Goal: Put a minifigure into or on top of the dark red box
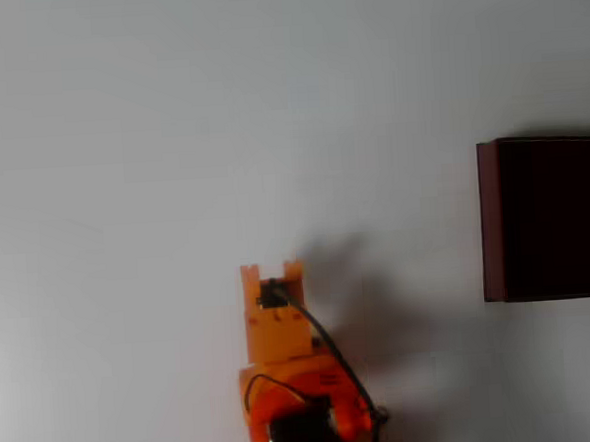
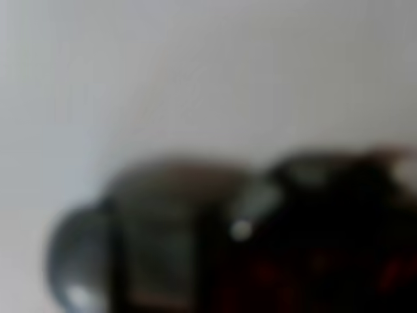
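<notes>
Orange tool (image 1: 272, 274) lies well apart from the dark red box (image 1: 490, 219); carrying should proceed level. Releasing is best done above the box interior

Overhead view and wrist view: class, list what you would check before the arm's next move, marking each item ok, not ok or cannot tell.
1. Dark red rectangular box stands on the white table, nothing lying in the part of it that shows: ok.
2. Table between the orange two-finger gripper and the box free of obstacles: ok.
3. Gripper above the box: not ok; in the overhead view it is well to the left of it.
4. Minifigure in the grip: cannot tell; the wrist view shows a dark grey-black shape, too blurred to identify.
5. Jaws open or shut: cannot tell.
</notes>
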